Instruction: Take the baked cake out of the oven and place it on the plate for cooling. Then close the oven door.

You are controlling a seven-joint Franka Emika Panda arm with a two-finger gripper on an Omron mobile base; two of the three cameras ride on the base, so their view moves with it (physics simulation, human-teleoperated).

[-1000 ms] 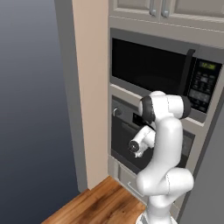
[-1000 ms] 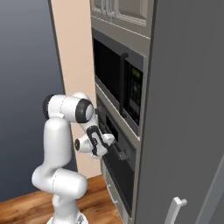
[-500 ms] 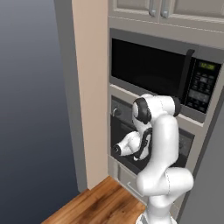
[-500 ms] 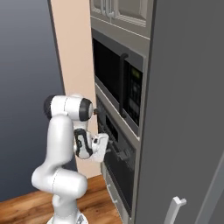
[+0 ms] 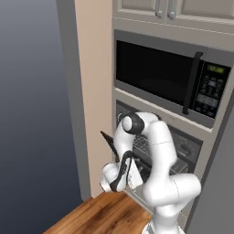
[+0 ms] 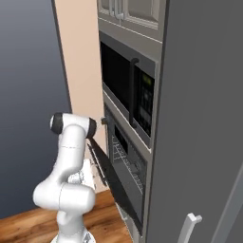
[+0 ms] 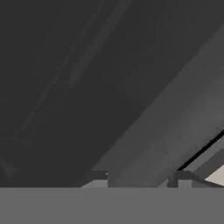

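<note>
The oven [image 5: 185,148] sits in the wall under the microwave, and its wire rack [image 6: 121,156] shows through the gap. The oven door [image 6: 113,184] hangs partly open, tilted outward and down; in the left base view its dark edge [image 5: 109,142] shows beside my arm. My gripper [image 7: 138,177] is low in front of the oven, its fingertips [image 7: 94,176] on either side of the door's grey bar handle [image 7: 146,159], shut on it. From the left base view the hand [image 5: 119,176] points down by the door's top edge. The cake and the plate are out of view.
A black microwave [image 5: 164,77] with a vertical handle sits right above the oven, with cabinets over it. A beige wall panel [image 5: 93,91] stands left of the oven. A wooden surface [image 5: 100,215] lies below. A tall grey cabinet side [image 6: 199,118] is close on the right.
My gripper closed on the door handle, then my arm swung down and outward. The oven door has tilted from nearly shut to partly open.
</note>
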